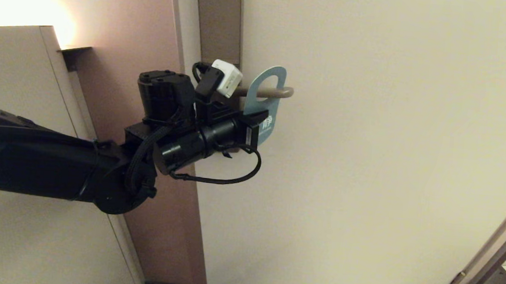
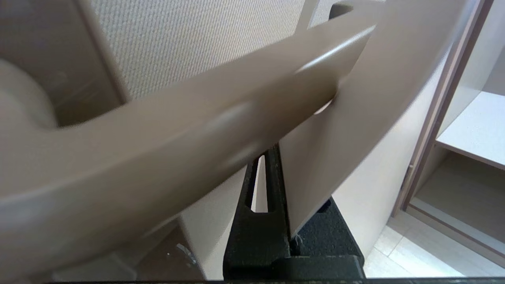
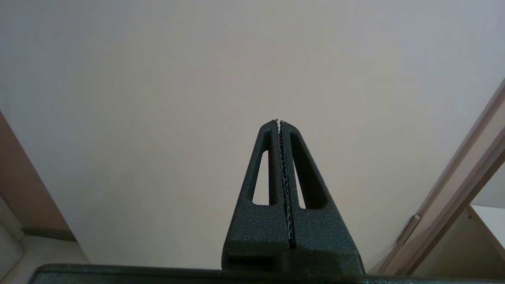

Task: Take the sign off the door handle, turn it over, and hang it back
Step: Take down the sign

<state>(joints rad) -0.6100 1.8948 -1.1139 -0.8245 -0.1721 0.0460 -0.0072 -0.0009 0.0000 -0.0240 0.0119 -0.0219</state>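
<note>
The sign (image 1: 269,127) hangs with its oval hole round the door handle (image 1: 287,92), its teal-blue side facing out in the head view. My left gripper (image 1: 257,124) is shut on the sign's lower part, reaching in from the left just under the handle. In the left wrist view the handle (image 2: 177,150) crosses close in front. There the sign's pale side (image 2: 335,157) stands pinched between the black fingers of the left gripper (image 2: 281,165). My right gripper (image 3: 279,121) is shut on nothing and points at the bare door; it is outside the head view.
The handle sits on a tall brown lock plate (image 1: 219,23) at the edge of the pale door (image 1: 365,166). A brownish wall strip (image 1: 131,42) and a beige cabinet (image 1: 16,66) lie left. Open wardrobe shelves (image 2: 469,134) stand to the right.
</note>
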